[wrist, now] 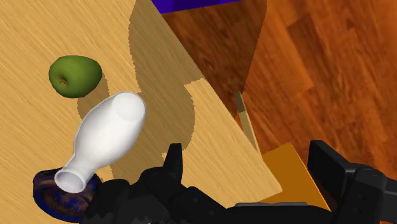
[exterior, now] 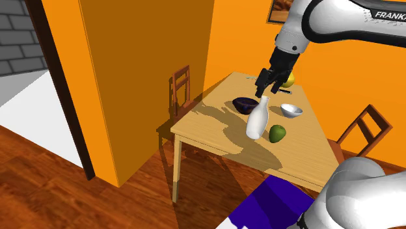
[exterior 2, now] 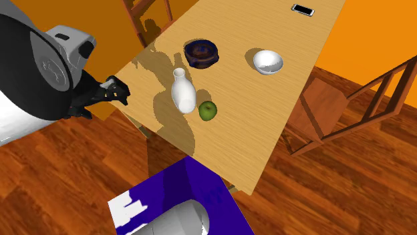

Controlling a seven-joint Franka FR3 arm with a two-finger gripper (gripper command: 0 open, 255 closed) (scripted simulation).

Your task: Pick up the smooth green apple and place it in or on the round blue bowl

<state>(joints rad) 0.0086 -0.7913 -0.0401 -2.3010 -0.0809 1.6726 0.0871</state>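
Note:
The green apple [exterior: 278, 133] [exterior 2: 208, 110] [wrist: 75, 75] lies on the wooden table [exterior: 306, 153], toward the edge nearest my stand. A dark blue round bowl [exterior: 245, 105] [exterior 2: 201, 53] [wrist: 51, 197] sits farther in, on the other side of a white vase. My gripper [exterior: 268, 88] [exterior 2: 117, 93] [wrist: 251, 159] hangs open well above the table, over the bowl and vase in the shoulder view. Nothing is between its fingers [wrist: 173, 162]. The apple is apart from the gripper, beyond the vase.
A tall white vase [exterior: 257, 119] [exterior 2: 183, 91] [wrist: 105, 140] stands between apple and blue bowl. A white bowl [exterior: 291, 110] [exterior 2: 268, 61], a phone [exterior 2: 303, 9] and a yellow fruit [exterior: 289, 79] also lie on the table. Wooden chairs [exterior: 181, 88] [exterior 2: 347, 107] flank it; an orange wall [exterior: 143, 71] rises alongside.

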